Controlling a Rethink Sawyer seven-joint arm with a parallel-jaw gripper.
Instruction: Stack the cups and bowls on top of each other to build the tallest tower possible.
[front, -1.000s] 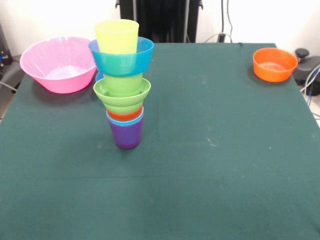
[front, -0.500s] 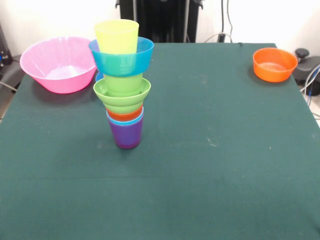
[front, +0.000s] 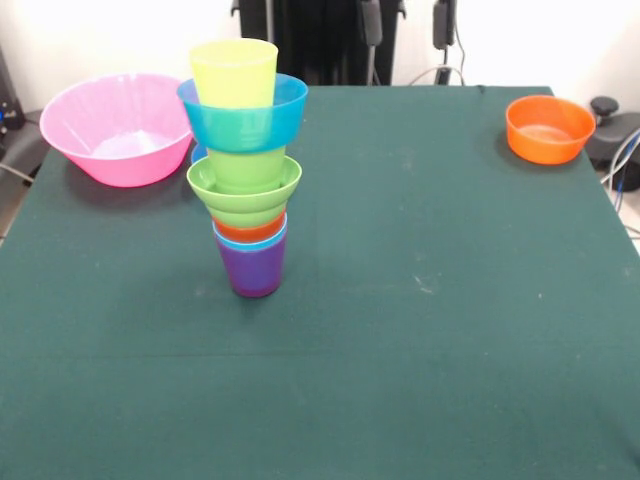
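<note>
The tower stands left of the table's middle in the front view. Its base is the purple cup (front: 252, 271), with a light blue cup (front: 250, 242) and an orange cup (front: 249, 229) nested in it. Above come the ridged green bowl (front: 243, 190), a green cup (front: 247, 164), a blue bowl (front: 243, 118) and the yellow-green cup (front: 234, 72) on top. A second blue bowl (front: 197, 154) peeks out behind the tower. My gripper (front: 405, 22) shows only its two fingertips at the top edge, wide apart and empty, far behind and to the right of the tower.
A large translucent pink bowl (front: 115, 126) sits at the far left. An orange bowl (front: 547, 128) sits at the far right corner of the green table (front: 420, 330). Cables and a black object lie beyond the right edge.
My gripper's two fingertips have come into view at the top edge; before they were not visible. The tower and the bowls have not moved.
</note>
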